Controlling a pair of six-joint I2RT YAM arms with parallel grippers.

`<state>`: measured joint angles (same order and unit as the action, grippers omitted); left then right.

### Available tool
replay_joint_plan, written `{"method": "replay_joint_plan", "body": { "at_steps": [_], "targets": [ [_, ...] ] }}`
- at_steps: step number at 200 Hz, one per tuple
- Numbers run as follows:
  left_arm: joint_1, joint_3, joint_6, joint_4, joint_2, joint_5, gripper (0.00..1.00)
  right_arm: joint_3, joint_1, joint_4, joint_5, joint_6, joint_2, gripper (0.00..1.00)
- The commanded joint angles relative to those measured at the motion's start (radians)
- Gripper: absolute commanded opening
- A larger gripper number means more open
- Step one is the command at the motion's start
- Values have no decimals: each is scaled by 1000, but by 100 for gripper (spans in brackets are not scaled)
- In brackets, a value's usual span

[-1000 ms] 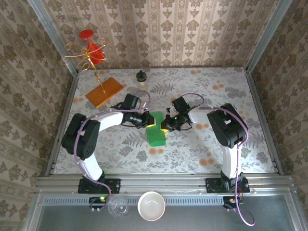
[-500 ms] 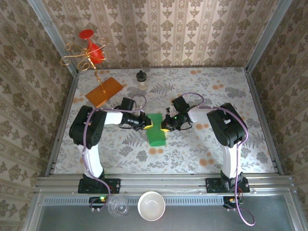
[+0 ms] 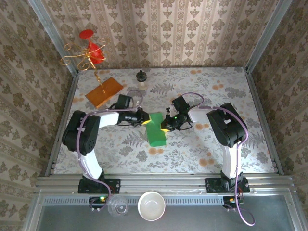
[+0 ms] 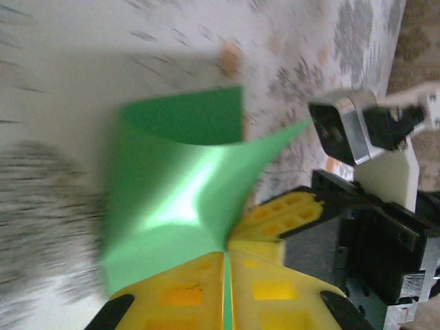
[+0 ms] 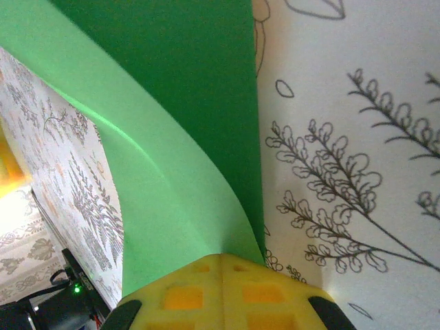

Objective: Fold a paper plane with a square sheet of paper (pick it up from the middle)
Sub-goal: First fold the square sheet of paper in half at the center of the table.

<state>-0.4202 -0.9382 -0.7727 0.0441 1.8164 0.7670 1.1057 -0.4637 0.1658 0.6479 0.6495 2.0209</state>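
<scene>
Paper, bright green and partly folded: the square sheet of paper [image 3: 155, 136] lay on the floral desk [image 3: 202, 149] between the two hands, its far end gripped from either side. The left hand [image 3: 146, 121] had its yellow fingers together on the sheet's left edge. In the left wrist view the green slipped down between the closed fingertips and bowed up just ahead of them in a shiny curl [image 4: 179, 179]. The right hand [image 3: 166, 127] was likewise clamped on the opposite edge. From its wrist camera the paper [image 5: 172, 158] rose from its fingertips in a smooth sweep off to its left.

Compared with half a second before, the left arm's elbow had swung outward and its hand had moved slightly farther up the desk. The right hand had stayed put. The stretch of sheet between the hands looked more lifted than before. By my judgement a flap was being brought over but not yet pressed flat, so the plane was still far from finished.
</scene>
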Motion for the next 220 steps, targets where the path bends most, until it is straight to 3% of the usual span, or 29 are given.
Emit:
{"method": "replay_joint_plan", "body": {
  "at_steps": [1, 12, 42, 98, 119, 174, 220],
  "targets": [
    [-28, -62, -45, 27, 83, 1, 13, -92, 10, 235, -312, -13, 187, 6],
    [-61, -80, -46, 31, 117, 3, 13, -92, 10, 233, -313, -13, 187, 5],
    [-40, -84, -18, 17, 167, -9, 13, -92, 10, 233, -314, -12, 188, 6],
    [164, -24, 105, -72, 173, -40, 12, -93, 11, 233, -323, -16, 191, 5],
    [203, -34, 137, -96, 153, -20, 13, -94, 13, 230, -320, -16, 192, 6],
    [99, -1, 71, -4, -30, 0, 12, -102, 13, 235, -322, -19, 188, 6],
    [4, -80, 28, 17, 87, -3, 12, -107, 16, 230, -322, -16, 191, 5]
  ]
}}
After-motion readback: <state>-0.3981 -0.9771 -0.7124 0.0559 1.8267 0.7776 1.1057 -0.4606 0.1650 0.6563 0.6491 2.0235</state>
